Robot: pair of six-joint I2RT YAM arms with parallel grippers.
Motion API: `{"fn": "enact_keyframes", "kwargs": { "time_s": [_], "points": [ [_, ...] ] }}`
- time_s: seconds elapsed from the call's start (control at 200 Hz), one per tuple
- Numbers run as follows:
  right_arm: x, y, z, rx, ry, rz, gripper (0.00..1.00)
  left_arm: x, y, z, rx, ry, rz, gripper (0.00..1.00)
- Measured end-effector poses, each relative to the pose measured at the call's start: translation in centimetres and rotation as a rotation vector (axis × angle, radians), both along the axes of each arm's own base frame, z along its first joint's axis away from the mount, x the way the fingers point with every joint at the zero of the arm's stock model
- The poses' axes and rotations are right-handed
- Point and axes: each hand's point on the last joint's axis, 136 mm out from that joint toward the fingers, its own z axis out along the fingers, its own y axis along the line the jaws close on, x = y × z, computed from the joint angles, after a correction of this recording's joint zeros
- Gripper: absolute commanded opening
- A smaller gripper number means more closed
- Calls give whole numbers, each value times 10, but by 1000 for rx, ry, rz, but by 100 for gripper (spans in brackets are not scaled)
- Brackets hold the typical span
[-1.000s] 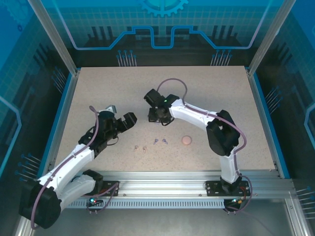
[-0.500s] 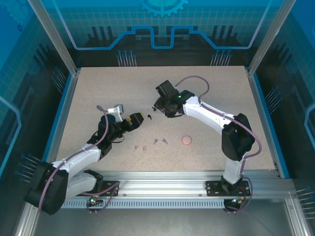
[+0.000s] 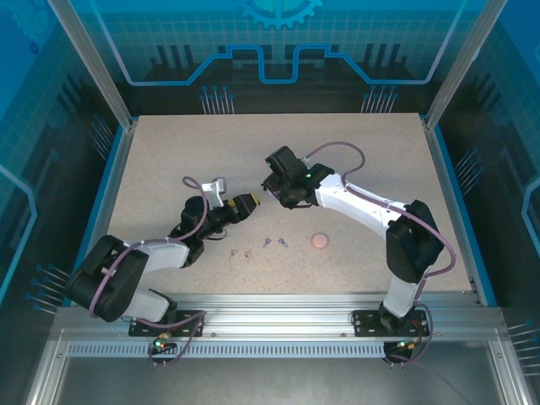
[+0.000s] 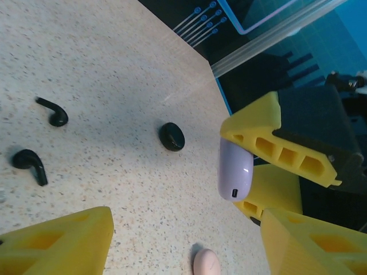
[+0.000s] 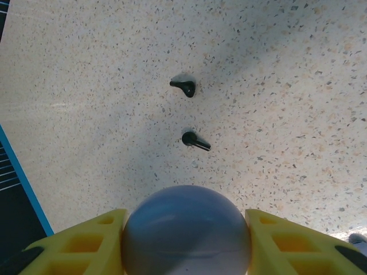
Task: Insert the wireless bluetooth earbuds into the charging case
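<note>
No word, number or brand mark can be read anywhere. The blue back wall point(image 3: 169, 51) carries a gear outline point(image 3: 283, 10) and circuit-like lines (drawings, not writing). The lavender case point(image 4: 235, 172) shows a small dark port on its edge, too small to tell whether any marking sits beside it; its rounded face in the right wrist view is plain.

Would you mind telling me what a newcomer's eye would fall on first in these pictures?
The lavender case clamped in the right gripper, over mid-table, stands out first. Next come two black earbuds lying apart on the speckled table beneath it, and the pink case nearer the arms' bases.
</note>
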Motion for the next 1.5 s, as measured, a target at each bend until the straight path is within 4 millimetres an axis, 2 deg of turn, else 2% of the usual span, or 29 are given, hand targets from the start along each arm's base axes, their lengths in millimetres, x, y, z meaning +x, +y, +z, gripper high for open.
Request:
{"fn": "enact_keyframes", "kwargs": {
  "time_s": [0.185, 0.55, 0.87, 1.111, 1.401, 1.501],
  "points": [
    [1, 3, 2, 11, -9, 2, 32, -1, -15, 1, -23, -17, -37, 57],
    [0, 13, 7, 36, -31, 18, 32, 6, -32, -4, -60, -33, -65, 51],
    [-1, 18, 8, 43, -38, 28, 32, 10, -36, 0, -95, -55, -64, 48],
    [-2, 19, 4, 45, -40, 30, 31, 16, -36, 6, -110, -85, -45, 41],
    [-1, 19, 1, 50, -47, 20, 31, 19, -40, 4, -131, -79, -47, 29],
    [0, 18, 0, 45, -51, 17, 32, 19, -40, 4, -130, -84, -48, 17]
  ]
}}
